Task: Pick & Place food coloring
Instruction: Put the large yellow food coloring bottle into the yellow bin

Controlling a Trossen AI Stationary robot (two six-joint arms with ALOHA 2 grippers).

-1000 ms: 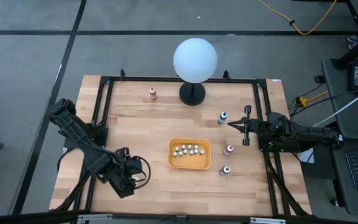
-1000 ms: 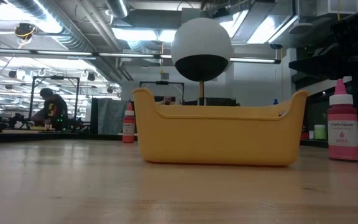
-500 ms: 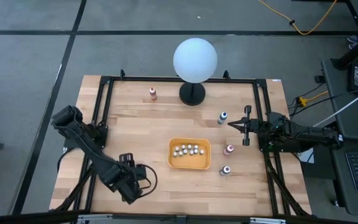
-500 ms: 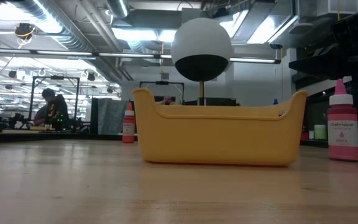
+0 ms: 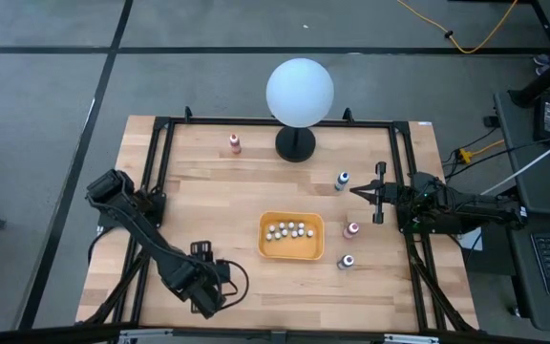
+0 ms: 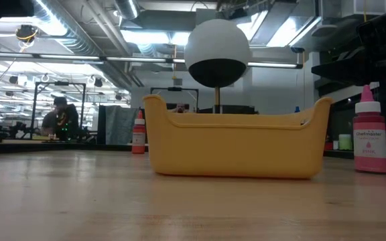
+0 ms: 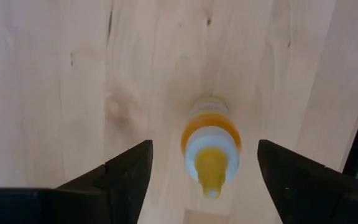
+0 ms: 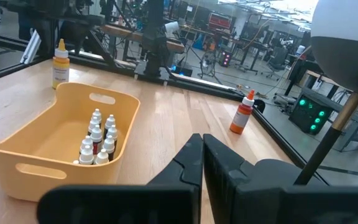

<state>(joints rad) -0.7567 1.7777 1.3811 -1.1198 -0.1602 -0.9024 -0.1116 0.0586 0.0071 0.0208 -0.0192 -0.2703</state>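
- High view: the left gripper (image 5: 220,284) hangs low over the near-left part of the wooden bench (image 5: 208,191), with the orange-yellow bottle under it hidden by the arm
- Left wrist view: the orange-yellow bottle (image 7: 210,143) stands upright on the bench, its long axis vertical and its pale cap and nozzle pointing straight up at the camera
- The left gripper's two dark fingers (image 7: 126,171) stand wide apart, one on each side of the bottle and clear of it, so nothing is grasped
- The right gripper (image 5: 363,192) waits over the right side of the bench, fingers pressed together and empty
- The yellow bin (image 5: 291,236) sits mid-bench and holds a cluster of small pale-capped bottles (image 8: 98,140), standing upright
- Three more bottles stand upright just right of the bin: a blue bottle (image 5: 342,181) beside the right gripper, a pink bottle (image 5: 351,229), and a purple bottle (image 5: 347,261) nearest the front edge
- A red-orange bottle (image 5: 235,144) stands upright at the far side, left of the white globe lamp (image 5: 299,93)
- Low view: the pink bottle (image 6: 370,130) stands right of the bin, cap up
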